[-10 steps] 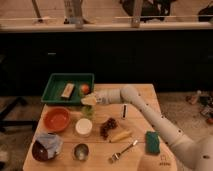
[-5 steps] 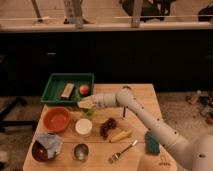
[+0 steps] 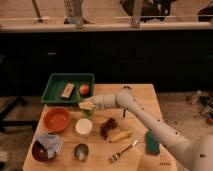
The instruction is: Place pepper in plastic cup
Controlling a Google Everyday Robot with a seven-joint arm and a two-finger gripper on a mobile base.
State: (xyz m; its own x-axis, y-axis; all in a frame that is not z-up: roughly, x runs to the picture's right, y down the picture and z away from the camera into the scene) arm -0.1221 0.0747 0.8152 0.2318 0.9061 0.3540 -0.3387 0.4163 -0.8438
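Note:
My gripper (image 3: 87, 106) is at the end of the white arm that reaches in from the right. It is shut and hovers just above the plastic cup (image 3: 89, 114), a small light-green cup between the green tray and the white container. Something pale yellow shows at the fingertips, which I take to be the pepper (image 3: 90, 111) in my grip. The gripper covers much of the cup.
A green tray (image 3: 55, 90) at the back left holds a tan block and an orange ball. Around the cup are an orange bowl (image 3: 56, 119), a white container (image 3: 83, 127), a metal cup (image 3: 80, 150), dark grapes (image 3: 107, 127), a yellow corn piece (image 3: 120, 135), a fork (image 3: 123, 150) and a green sponge (image 3: 152, 142).
My gripper has moved left and slightly down, from beside the tray's right end to just over the plastic cup. It stayed shut throughout.

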